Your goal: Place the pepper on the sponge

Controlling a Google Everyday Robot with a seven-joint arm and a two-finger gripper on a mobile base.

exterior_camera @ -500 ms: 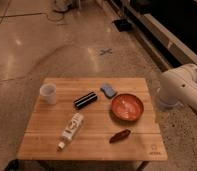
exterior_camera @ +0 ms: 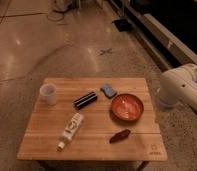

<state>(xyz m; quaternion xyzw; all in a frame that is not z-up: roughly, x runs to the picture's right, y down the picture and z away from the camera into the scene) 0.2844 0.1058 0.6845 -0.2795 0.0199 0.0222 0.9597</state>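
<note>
Pale wooden slat table (exterior_camera: 47, 135) with a white, rounded robot arm (exterior_camera: 184, 87) at its right side; the gripper is hard to make out, but it is partly open.
A glossy round red-orange bowl (exterior_camera: 134, 116) sits right of centre; a white tube (exterior_camera: 71, 131), a black cylinder (exterior_camera: 85, 100) and a white cup (exterior_camera: 48, 93) lie to its left. The dark red, tapered pepper (exterior_camera: 120, 135) lies on bare wood just in front of the bowl, and the blue-grey sponge (exterior_camera: 108, 90) is just behind it. Nothing on the table has shifted since half a second ago. The cup's contents cannot be told.
</note>
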